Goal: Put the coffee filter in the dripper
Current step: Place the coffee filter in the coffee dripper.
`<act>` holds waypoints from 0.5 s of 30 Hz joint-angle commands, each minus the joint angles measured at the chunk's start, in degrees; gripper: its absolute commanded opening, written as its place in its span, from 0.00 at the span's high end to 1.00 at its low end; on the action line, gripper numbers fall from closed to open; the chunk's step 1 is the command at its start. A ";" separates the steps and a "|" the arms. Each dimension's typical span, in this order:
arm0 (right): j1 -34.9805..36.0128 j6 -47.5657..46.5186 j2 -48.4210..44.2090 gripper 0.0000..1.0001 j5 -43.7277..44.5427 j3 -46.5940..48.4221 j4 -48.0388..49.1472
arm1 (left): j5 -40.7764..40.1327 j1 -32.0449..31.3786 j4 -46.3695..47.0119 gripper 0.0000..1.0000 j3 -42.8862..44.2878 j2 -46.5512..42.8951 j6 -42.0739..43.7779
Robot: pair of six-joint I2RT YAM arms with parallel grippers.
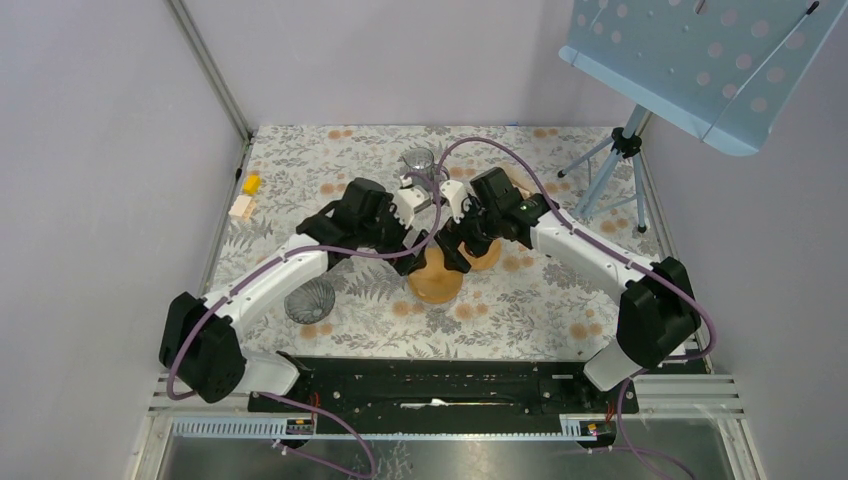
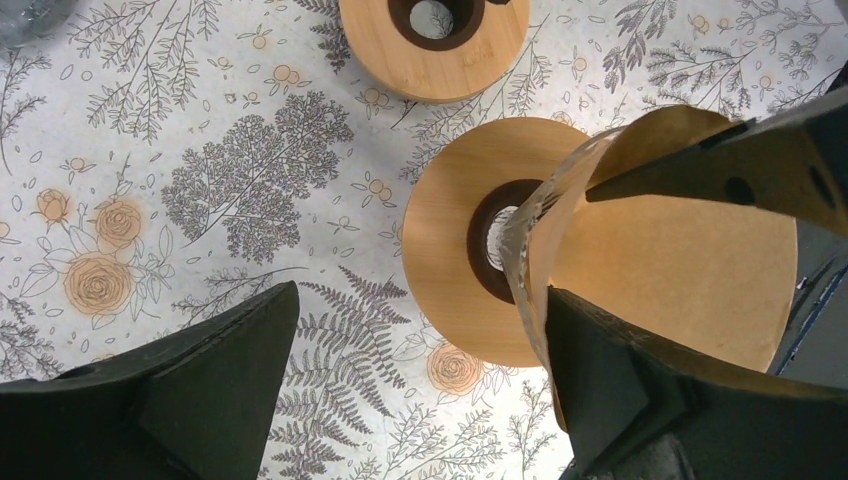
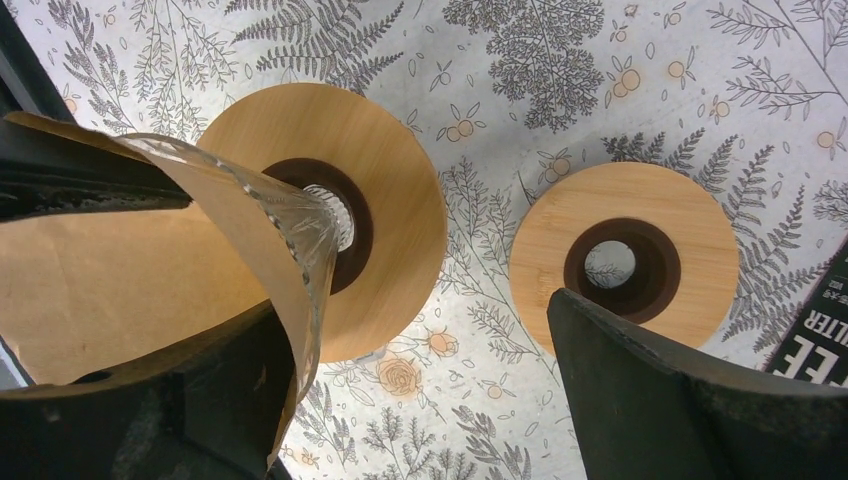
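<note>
Coffee filter (image 2: 680, 280) is hanging over near wooden ring (image 1: 435, 285) mid-table; far ring (image 1: 490, 262) is sitting just right-behind it; dripper (image 1: 310, 300) is lying front-left, apart; glass (image 1: 420, 160) is standing behind; two blocks (image 1: 250, 183) are lying at left edge; tripod (image 1: 620, 150) is standing back-right

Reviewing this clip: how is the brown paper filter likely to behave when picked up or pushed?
The paper filter probably flexes easily: its thin wall bows into an open curve. It looks light, so a nudge would likely shift it. Its crimped seam may be the stiffest place to grip.
</note>
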 commanded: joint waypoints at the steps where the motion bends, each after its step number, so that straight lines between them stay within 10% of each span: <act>1: 0.75 1.21 0.30 0.02 1.36 -1.43 3.07 | -1.84 -0.58 4.18 0.01 -0.76 1.03 0.20; 15: 0.88 1.34 0.62 0.02 1.58 -1.95 3.51 | 0.76 -1.04 -2.15 0.01 2.47 3.36 -3.91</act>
